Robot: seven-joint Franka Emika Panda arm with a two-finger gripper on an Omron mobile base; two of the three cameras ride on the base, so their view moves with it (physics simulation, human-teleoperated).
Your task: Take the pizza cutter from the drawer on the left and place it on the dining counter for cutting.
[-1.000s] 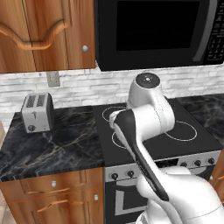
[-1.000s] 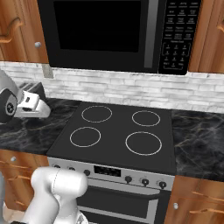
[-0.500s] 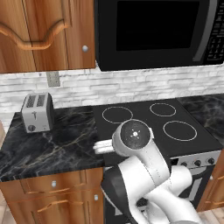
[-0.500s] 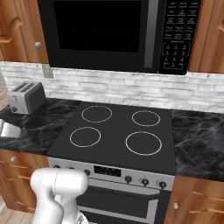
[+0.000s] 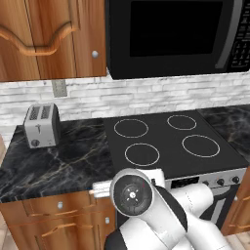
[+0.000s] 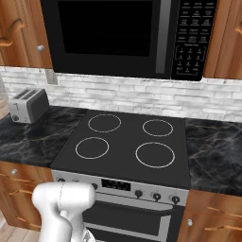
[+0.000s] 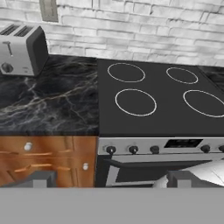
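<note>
Two fingers (image 7: 109,180) stand spread wide with nothing between them; beyond them you face one closed drawer (image 7: 43,146) under the bench (image 7: 48,105), left of the stove (image 7: 162,100). One toaster (image 7: 22,49) sits far left on that bench, four burner rings on the stove.

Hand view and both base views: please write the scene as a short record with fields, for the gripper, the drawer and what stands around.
gripper: open, fingertips wide apart, holding nothing, facing the stove front
drawer: shut, left of the stove, below the black marble worktop
pizza cutter: not yet taken out
toaster: silver, upright at the back left of the worktop
stove: black cooktop with four rings, knobs along the front
microwave: black, above the stove
</note>
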